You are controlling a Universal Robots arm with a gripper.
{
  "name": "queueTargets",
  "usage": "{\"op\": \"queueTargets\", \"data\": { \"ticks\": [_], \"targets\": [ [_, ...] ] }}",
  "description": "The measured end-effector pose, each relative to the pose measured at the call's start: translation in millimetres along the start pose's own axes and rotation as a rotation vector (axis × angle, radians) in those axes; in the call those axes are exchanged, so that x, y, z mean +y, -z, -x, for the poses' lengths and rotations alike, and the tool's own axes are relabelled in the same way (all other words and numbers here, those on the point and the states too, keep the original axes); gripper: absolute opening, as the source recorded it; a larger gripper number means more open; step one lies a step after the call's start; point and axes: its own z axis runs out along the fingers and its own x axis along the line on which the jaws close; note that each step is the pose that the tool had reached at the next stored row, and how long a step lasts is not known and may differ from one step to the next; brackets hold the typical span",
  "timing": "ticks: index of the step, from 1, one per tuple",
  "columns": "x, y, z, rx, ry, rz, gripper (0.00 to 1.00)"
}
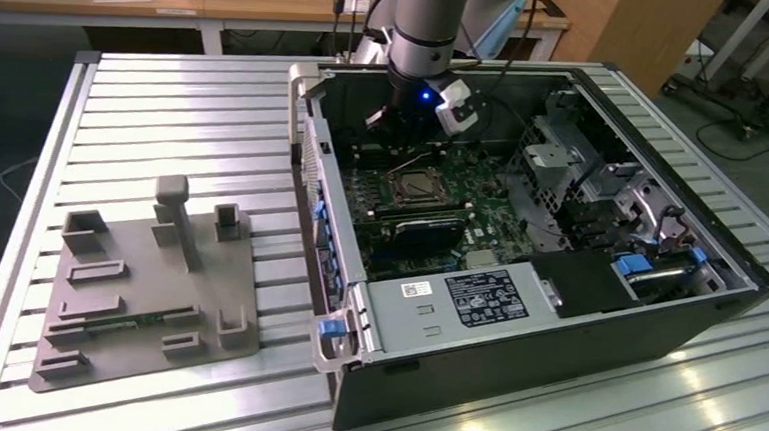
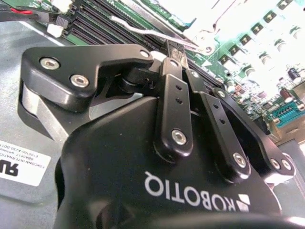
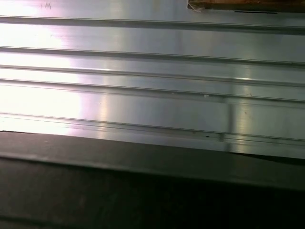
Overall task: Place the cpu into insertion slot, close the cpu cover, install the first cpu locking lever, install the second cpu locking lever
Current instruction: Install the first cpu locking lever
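Lying on its side on the ribbed silver metal desk (image 1: 162,132) is a big black computer case (image 1: 509,373), open on top. Beside it, on the exterior view's left, sits a flat grey plate (image 1: 152,292) with little blocks and posts. Inside the case is a green board (image 1: 481,171) full of small parts. The arm (image 1: 415,37) reaches down into the case. In the board's square insertion slot (image 1: 389,194), with its shiny metal rim, lies the cpu (image 1: 418,187), a small flat silver-grey square. In the second wrist view the black fingers (image 2: 172,102) are pressed together. Their tips are just beside a thin silver wire lever (image 2: 143,32), and I cannot tell if they touch it.
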Motion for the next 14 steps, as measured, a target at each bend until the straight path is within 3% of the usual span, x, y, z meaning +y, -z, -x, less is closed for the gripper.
{"op": "queueTargets", "data": {
  "ticks": [14],
  "targets": [
    [6.0,4.7,0.8,-0.0004,0.000,0.0044,0.10]
  ]
}}
